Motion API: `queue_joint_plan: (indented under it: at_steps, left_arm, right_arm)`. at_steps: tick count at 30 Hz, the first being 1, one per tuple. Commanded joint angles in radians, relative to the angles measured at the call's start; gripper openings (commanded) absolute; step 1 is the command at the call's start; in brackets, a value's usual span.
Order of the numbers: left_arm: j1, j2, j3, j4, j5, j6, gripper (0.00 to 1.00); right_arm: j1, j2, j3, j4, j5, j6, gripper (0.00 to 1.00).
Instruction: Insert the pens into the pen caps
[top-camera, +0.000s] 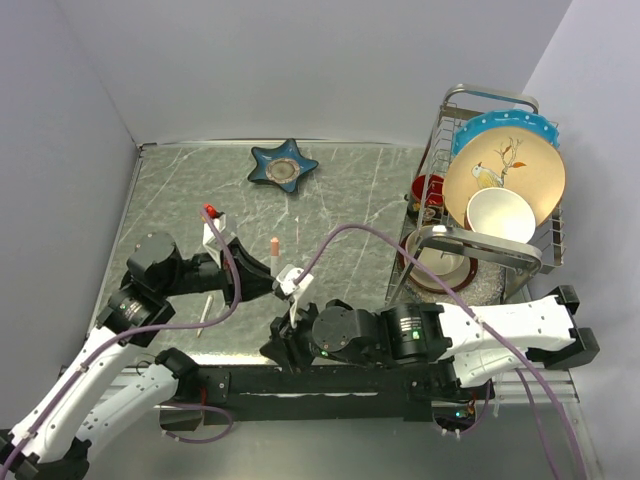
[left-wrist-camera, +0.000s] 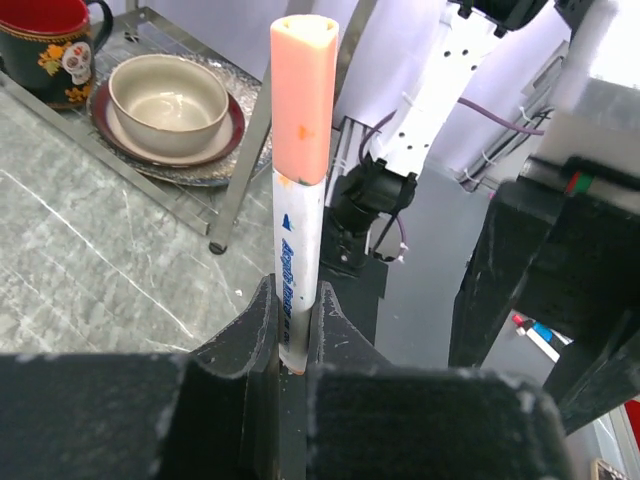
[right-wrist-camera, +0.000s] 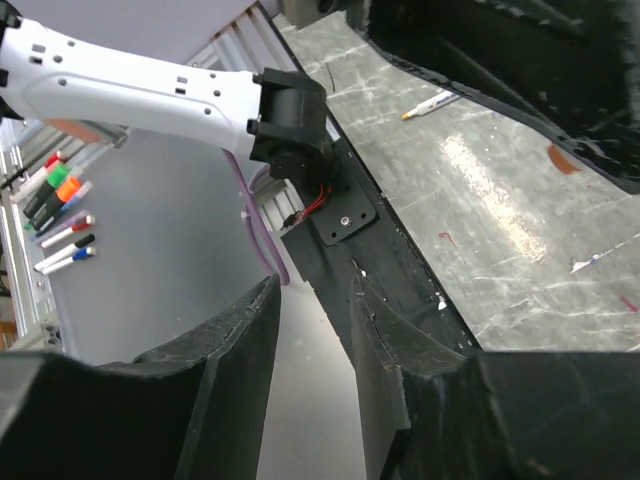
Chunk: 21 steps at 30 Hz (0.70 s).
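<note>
My left gripper (top-camera: 264, 282) is shut on a white pen (left-wrist-camera: 296, 240) and holds it upright above the table. A red-orange cap (left-wrist-camera: 303, 95) sits on the pen's top end and also shows in the top view (top-camera: 275, 245). My right gripper (top-camera: 280, 346) is open and empty, high above the table's near edge and just on the near side of the left gripper. In its own view (right-wrist-camera: 310, 330) the arm mount lies beyond the jaws. A second white pen (top-camera: 205, 308) lies on the table on the near side of the left forearm. It also shows in the right wrist view (right-wrist-camera: 432, 103), with a yellowish end. No separate yellow cap shows.
A blue star-shaped dish (top-camera: 284, 167) lies at the back. A dish rack (top-camera: 447, 118) at the right holds plates, a bowl (left-wrist-camera: 168, 95) and a red mug (left-wrist-camera: 45, 40). Purple cables loop over both arms. Several markers (right-wrist-camera: 60, 215) lie off the table.
</note>
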Motion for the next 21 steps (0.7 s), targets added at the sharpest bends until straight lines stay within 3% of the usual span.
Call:
queue_joint_plan:
  at_steps: [1, 3, 6, 10, 13, 18, 21]
  left_arm:
    - [0.003, -0.016, 0.048, 0.037, -0.054, -0.001, 0.01]
    - [0.003, -0.017, 0.042, 0.024, -0.090, -0.002, 0.01]
    - [0.003, -0.001, 0.035, -0.015, -0.249, -0.025, 0.01]
    - [0.003, 0.076, 0.024, -0.053, -0.465, -0.071, 0.01]
    - [0.003, 0.152, 0.015, -0.053, -0.589, -0.117, 0.01]
    - [0.006, 0.336, 0.039, -0.085, -0.787, -0.191, 0.01]
    - [0.012, 0.445, 0.039, -0.075, -0.808, -0.220, 0.02]
  right_arm:
    - [-0.003, -0.051, 0.073, -0.005, 0.032, 0.016, 0.44]
    - [-0.003, -0.072, 0.070, -0.008, 0.036, 0.019, 0.46]
    - [-0.003, -0.092, 0.084, -0.028, 0.041, 0.015, 0.53]
    - [-0.003, -0.111, 0.109, -0.058, 0.052, 0.000, 0.76]
    - [-0.003, -0.135, 0.101, -0.065, 0.069, -0.008, 0.84]
    - [0.000, -0.160, 0.086, -0.057, 0.069, -0.022, 0.93]
    - [-0.002, -0.191, 0.054, -0.037, 0.078, -0.027, 0.94]
